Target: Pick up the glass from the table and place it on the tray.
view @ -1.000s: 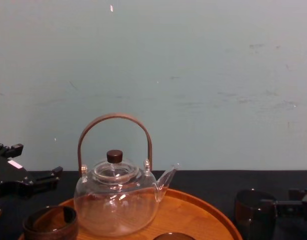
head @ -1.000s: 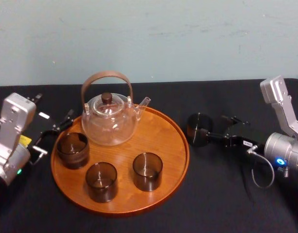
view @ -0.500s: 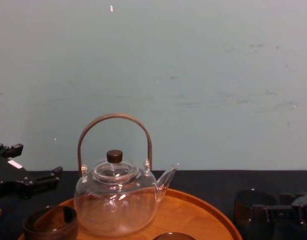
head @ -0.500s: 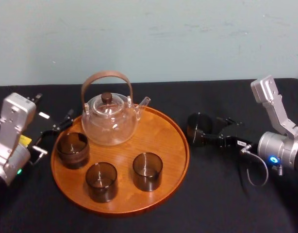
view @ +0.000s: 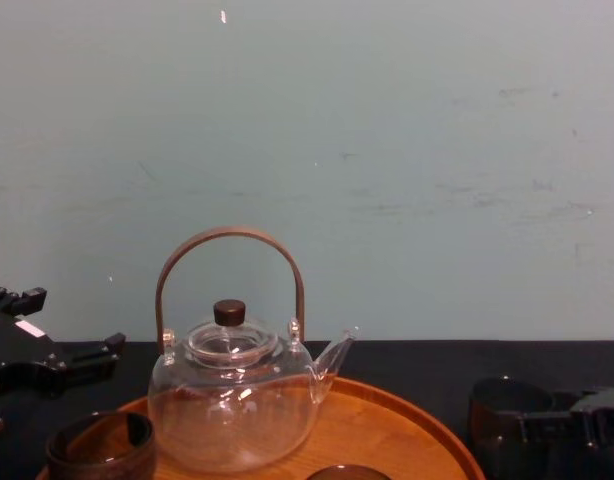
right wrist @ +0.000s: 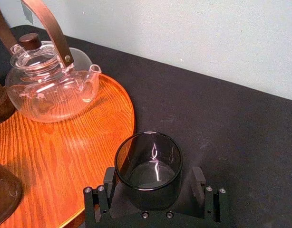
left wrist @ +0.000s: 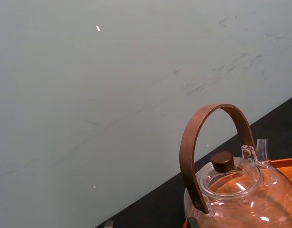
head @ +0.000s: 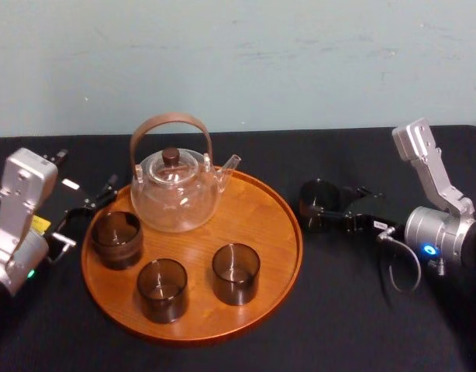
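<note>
Bench: I see a black cloth surface carrying everything.
Tray: round, orange-brown wood, lying flat at the centre of the bench.
Glass: dark, upright, standing on the bench just beside the tray's right rim and not on the tray.
Right pincer: low over the bench, reaching in from the right. It is spread, with one finger on each side of the glass. I see a gap at the far finger, so it is not clamped.
Left pincer: parked at the tray's left edge, over the bench. It is open.
Tray contents: a glass teapot with a brown hoop handle at the back, and three dark cups in front, all upright.
</note>
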